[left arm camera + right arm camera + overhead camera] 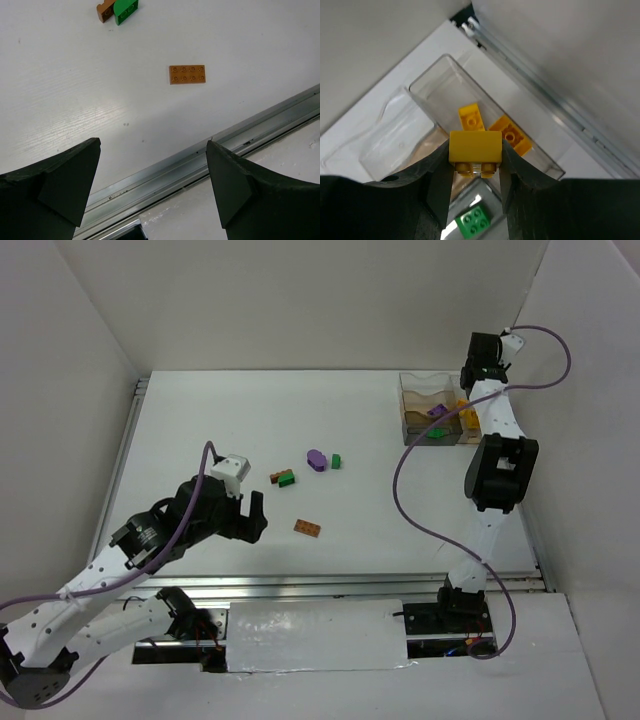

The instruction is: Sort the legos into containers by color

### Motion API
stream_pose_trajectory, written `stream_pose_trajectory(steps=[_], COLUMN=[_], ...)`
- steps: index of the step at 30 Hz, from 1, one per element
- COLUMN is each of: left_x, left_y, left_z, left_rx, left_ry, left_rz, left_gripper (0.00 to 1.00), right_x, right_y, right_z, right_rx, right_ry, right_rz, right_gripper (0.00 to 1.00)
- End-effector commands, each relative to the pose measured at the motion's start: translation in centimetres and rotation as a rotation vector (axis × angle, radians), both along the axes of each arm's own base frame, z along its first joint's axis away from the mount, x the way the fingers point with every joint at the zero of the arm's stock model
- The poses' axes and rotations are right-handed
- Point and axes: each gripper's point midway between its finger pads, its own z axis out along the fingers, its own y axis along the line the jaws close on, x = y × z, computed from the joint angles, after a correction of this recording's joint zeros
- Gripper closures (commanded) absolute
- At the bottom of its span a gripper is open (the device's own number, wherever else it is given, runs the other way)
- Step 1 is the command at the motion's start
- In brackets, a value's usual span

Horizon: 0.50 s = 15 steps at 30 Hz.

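The clear containers point(420, 390) stand at the far right of the table. My right gripper point(475, 156) hovers over them, shut on a yellow lego point(475, 146). Below it, one compartment point(435, 70) holds two more yellow-orange legos point(471, 117); a green lego point(474, 221) lies in another. On the table lie a flat brown lego point(307, 528), a brown-and-green pair point(283, 478), a purple lego point(317, 460) and a green lego point(337, 460). My left gripper point(250, 515) is open and holds nothing, left of the flat brown lego point(187, 74), above the table's near edge.
A metal rail point(200, 155) runs along the table's near edge, under my left fingers point(70, 180). White walls close in the table at the back and both sides. Purple cables loop from both arms, the right one point(410, 490) hanging over the table.
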Motion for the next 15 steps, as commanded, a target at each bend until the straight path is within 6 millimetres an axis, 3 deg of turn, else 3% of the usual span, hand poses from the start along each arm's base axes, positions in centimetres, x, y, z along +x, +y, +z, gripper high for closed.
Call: stream_pose_trajectory(steps=[1, 2, 3, 6, 15], left_x=[0.5, 0.5, 0.4, 0.3, 0.4], left_y=[-0.1, -0.1, -0.1, -0.2, -0.4], left_z=[0.4, 0.5, 0.7, 0.9, 0.4], left_rx=[-0.006, -0.01, -0.015, -0.027, -0.015], left_ry=[-0.022, -0.024, -0.031, -0.039, -0.022], left_rz=[0.009, 0.006, 0.002, -0.007, -0.015], left_gripper=[0.01, 0.0, 0.01, 0.0, 0.01], right_x=[0.7, 1.2, 1.8, 2.8, 4.9], right_y=[-2.7, -3.2, -3.2, -3.8, -2.7], right_z=[1.6, 1.9, 0.6, -0.3, -3.3], right_rx=[-0.078, -0.08, -0.064, -0.034, 0.007], right_ry=[0.014, 0.004, 0.022, 0.022, 0.038], right_rz=[-0.057, -0.052, -0.023, 0.033, 0.151], right_gripper=[0.97, 0.96, 0.96, 0.92, 0.84])
